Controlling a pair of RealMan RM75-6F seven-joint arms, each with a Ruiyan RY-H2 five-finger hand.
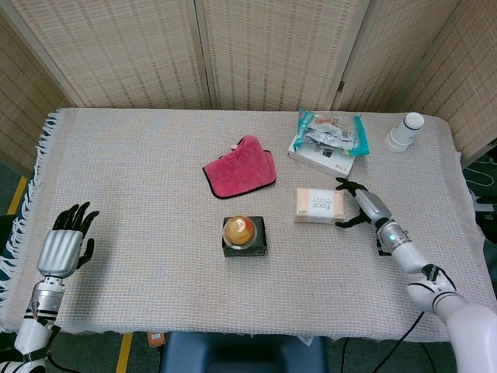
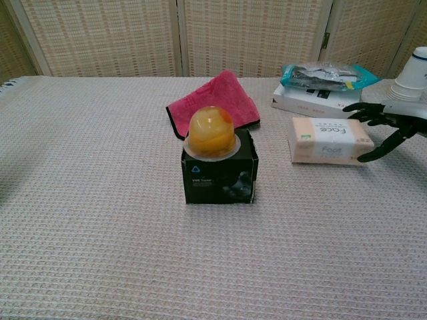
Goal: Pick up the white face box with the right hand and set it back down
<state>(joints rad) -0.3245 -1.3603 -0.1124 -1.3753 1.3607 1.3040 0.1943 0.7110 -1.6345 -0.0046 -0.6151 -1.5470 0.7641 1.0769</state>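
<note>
While white face box (image 1: 318, 206) lies flat on table | right robot hand (image 1: 363, 204) beside it, fingers spread, holding nothing

A coarse woven cloth covers the worktop (image 1: 155, 171), where a matt pale face box (image 1: 319, 206), a fuzzy red towel (image 1: 240, 169) and a glossy amber dome (image 2: 212, 132) sit.

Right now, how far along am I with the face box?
The white face box lies flat on the table cloth, so the set-down looks done. The right hand sits beside it, fingers spread and apparently off it. Only withdrawing that hand is left.
</note>
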